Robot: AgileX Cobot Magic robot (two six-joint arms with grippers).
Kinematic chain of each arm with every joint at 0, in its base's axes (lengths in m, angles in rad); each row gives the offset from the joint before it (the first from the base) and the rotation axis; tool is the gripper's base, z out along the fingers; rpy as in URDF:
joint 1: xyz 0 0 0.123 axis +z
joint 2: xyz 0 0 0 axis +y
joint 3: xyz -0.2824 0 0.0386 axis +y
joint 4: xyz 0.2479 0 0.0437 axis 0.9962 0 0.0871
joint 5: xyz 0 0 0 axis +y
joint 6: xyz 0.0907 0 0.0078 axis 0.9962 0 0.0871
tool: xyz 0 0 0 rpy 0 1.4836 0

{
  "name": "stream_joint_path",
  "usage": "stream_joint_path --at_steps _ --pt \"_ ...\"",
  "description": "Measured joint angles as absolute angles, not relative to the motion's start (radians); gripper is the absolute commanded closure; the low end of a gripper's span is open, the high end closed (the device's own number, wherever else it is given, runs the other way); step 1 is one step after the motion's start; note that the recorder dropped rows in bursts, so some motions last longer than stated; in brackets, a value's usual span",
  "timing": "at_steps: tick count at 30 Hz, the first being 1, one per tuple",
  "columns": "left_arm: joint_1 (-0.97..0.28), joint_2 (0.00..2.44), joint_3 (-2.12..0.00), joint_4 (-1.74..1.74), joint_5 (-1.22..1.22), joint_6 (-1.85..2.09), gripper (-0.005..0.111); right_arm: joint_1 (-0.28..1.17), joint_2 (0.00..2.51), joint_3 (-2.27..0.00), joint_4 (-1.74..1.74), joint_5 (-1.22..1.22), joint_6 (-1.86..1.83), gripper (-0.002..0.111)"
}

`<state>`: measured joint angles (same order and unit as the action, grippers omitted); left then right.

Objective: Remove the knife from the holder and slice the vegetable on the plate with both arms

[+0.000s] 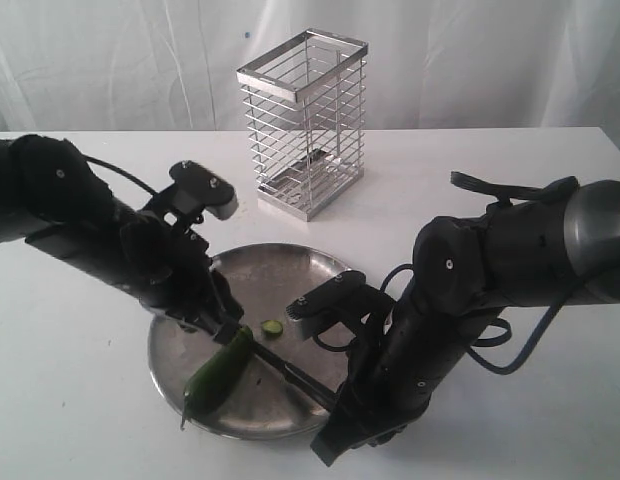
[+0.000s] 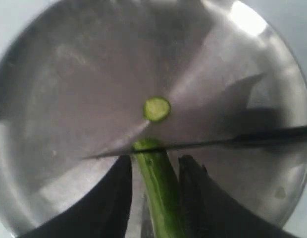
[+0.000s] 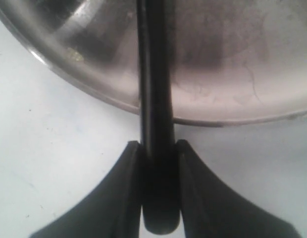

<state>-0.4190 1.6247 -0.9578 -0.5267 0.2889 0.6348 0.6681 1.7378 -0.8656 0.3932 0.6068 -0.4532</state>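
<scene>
A dark green vegetable (image 1: 218, 372) lies on the steel plate (image 1: 290, 268), with my left gripper (image 1: 228, 330) open above it near its cut end. In the left wrist view the vegetable (image 2: 161, 188) runs between the two black fingers (image 2: 114, 198), and the black knife (image 2: 218, 144) lies across its tip. A pale-green slice (image 2: 156, 109) sits just beyond the blade, also seen as the slice (image 1: 273, 327). My right gripper (image 1: 340, 400) is shut on the knife (image 1: 290, 375) by the handle (image 3: 156, 163) at the plate's near rim (image 3: 94, 94).
The chrome wire holder (image 1: 305, 120) stands empty behind the plate on the white table (image 1: 80, 400). A white curtain hangs at the back. Both arms crowd the plate's left and right sides.
</scene>
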Motion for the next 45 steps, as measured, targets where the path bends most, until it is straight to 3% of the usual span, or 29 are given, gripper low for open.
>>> stream_joint_path --at_steps 7,45 --pt "-0.419 1.671 -0.878 -0.503 0.277 0.635 0.058 0.668 1.738 -0.866 0.39 0.607 -0.451 0.108" --pt "-0.419 1.751 -0.877 -0.532 0.229 0.612 0.058 0.668 1.738 -0.885 0.186 0.656 -0.254 0.108"
